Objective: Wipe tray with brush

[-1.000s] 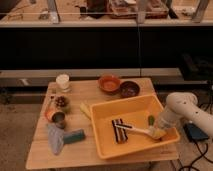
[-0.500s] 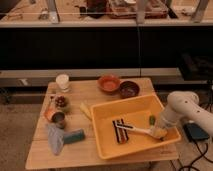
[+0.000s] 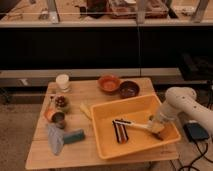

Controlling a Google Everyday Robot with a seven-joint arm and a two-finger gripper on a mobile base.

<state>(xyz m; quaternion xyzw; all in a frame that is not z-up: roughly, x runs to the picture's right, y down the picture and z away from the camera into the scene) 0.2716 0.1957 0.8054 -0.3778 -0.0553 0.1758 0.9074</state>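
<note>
A: Any labels or writing?

B: None I can read from here.

A: Containers then.

B: Big yellow tray [image 3: 107, 142] on the wooden table [image 3: 42, 155], front right. Inside it: a dark striped block [image 3: 120, 131] near the middle and the brush [image 3: 136, 125], handle running from beside the block toward the right wall, pale head at the gripper end.

A: Gripper?

B: The gripper [image 3: 156, 125] is down inside the tray at its right side, white arm [image 3: 184, 104] curving in from the right. It sits at the brush's head end; I cannot tell how its fingers stand.

A: Others?

B: Orange bowl [image 3: 108, 82] and dark bowl [image 3: 129, 89] side by side behind the tray, contents unclear. White cup [image 3: 63, 81] at back left. A small dish [image 3: 61, 102] with something dark in it, a metal can [image 3: 58, 118] just below. Teal block [image 3: 74, 136] left of the tray, beside a pale blue cloth [image 3: 55, 141].
</note>
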